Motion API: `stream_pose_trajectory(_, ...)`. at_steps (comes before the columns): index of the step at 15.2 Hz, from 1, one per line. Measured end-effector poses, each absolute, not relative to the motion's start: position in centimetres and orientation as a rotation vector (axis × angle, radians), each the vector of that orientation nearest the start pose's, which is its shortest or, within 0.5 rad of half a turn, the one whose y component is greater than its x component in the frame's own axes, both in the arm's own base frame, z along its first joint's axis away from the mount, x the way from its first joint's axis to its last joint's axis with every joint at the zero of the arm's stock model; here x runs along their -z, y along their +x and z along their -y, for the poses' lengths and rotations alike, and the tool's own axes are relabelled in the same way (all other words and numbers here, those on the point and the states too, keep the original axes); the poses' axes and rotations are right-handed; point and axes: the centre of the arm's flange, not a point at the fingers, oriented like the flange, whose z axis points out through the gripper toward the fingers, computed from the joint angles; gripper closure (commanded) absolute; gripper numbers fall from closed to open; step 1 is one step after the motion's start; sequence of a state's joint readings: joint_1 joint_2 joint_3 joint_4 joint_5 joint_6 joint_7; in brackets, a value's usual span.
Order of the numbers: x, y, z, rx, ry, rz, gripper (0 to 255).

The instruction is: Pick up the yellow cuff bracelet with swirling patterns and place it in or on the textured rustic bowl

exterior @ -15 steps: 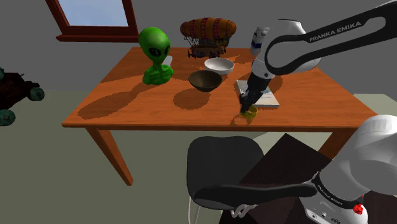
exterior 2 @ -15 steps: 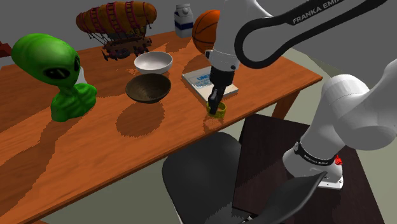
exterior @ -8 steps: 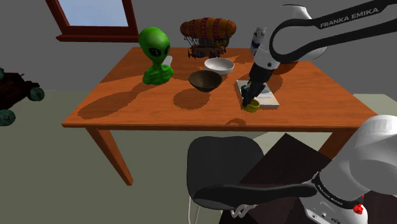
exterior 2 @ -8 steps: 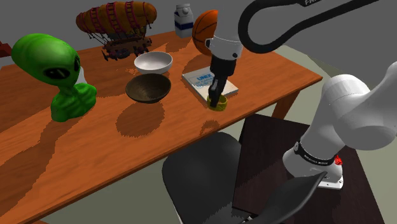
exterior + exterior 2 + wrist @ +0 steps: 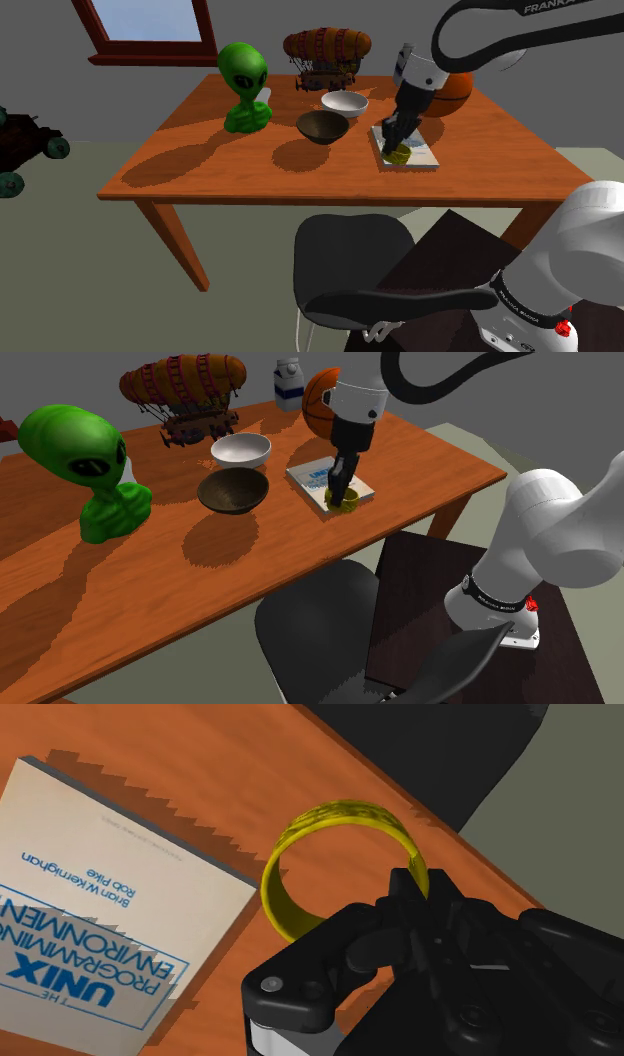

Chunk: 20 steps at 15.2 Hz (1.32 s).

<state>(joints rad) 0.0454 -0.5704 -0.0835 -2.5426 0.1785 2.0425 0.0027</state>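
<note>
Grasp done, delivery pending. Clamps the yellow cuff bracelet (image 5: 340, 812) at one side of its band between the jaws of the black gripper (image 5: 342, 495), closed down to the thickness of that band. Holds it, by the look of the views, well clear of the wooden surface (image 5: 190, 160), over bare table beside a book (image 5: 312, 476) with blue lettering. Leaves the dark textured bowl (image 5: 322, 126) apparently empty, some way off toward the shoulder view's left, with a white bowl (image 5: 344, 103) just behind it. Judged roughly halfway: pick-up apparently complete, transfer not yet begun. To do: lift enough to clear the rim, cross to the dark bowl, steer wide of the white one, open the jaws above or inside it. Possible snag, as a guess: slipping of the thin band in so narrow a pinch.
</note>
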Motion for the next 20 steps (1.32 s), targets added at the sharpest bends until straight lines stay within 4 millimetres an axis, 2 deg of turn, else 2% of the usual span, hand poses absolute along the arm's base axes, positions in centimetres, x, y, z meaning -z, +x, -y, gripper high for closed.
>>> stream_pose_trajectory(9,-51.6,37.9,0.7,0.102,-2.930,-0.154,255)
stream_pose_trajectory(10,-51.8,38.5,0.7,0.102,-2.930,-0.154,255)
stream_pose_trajectory(14,-52.2,42.8,0.7,0.102,-2.930,-0.154,255)
stream_pose_trajectory(20,-52.8,51.0,0.8,0.101,-2.930,-0.154,255)
